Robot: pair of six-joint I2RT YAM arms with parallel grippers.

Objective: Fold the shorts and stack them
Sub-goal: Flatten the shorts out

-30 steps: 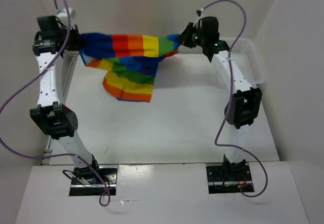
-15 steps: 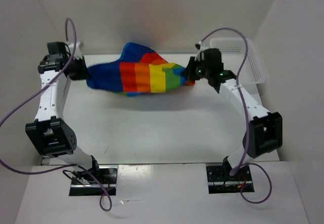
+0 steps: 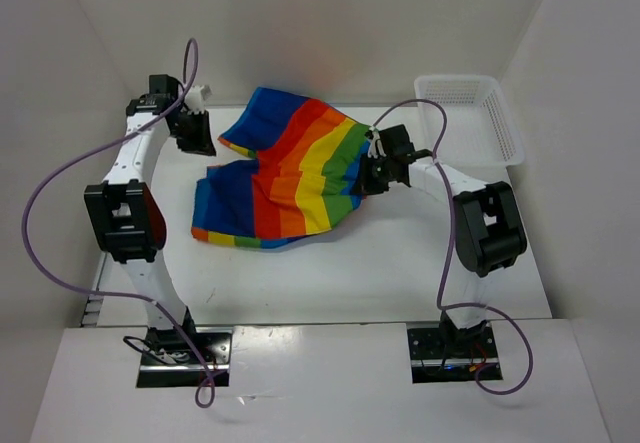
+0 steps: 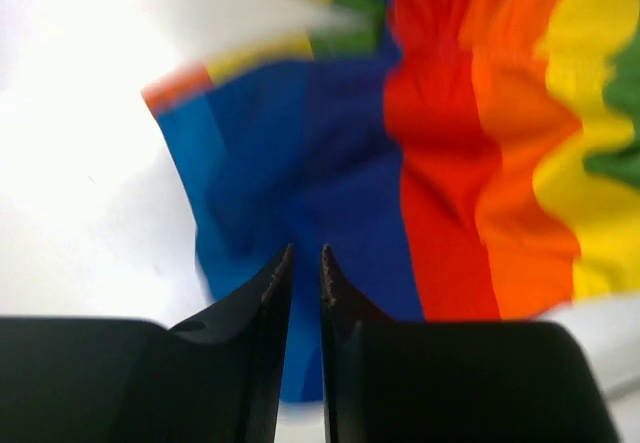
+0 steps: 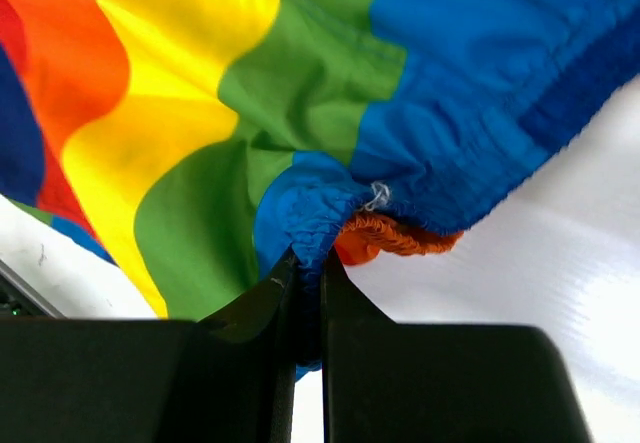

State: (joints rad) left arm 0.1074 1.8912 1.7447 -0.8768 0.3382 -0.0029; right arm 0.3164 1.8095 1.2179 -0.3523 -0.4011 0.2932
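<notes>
A: Shorts (image 3: 285, 178), position?
B: Spread out, somewhat rumpled, on the tabletop (image 3: 330, 273), toward the back, rainbow stripes up.
A: Right tool (image 5: 307, 258)?
B: Clenched on the blue elastic edge at the cloth's right side. Fabric is bunched between its fingers.
A: Left tool (image 4: 305, 253)?
B: Just off the back-left corner of the cloth, jaws a slit apart, nothing between them. White mesh basket (image 3: 480, 113) sits back right, well apart.

White left arm (image 3: 135, 158) & right arm (image 3: 441, 176), blk joints, purple cables (image 3: 24, 225); blk tapered fingers (image 4: 255, 308).
</notes>
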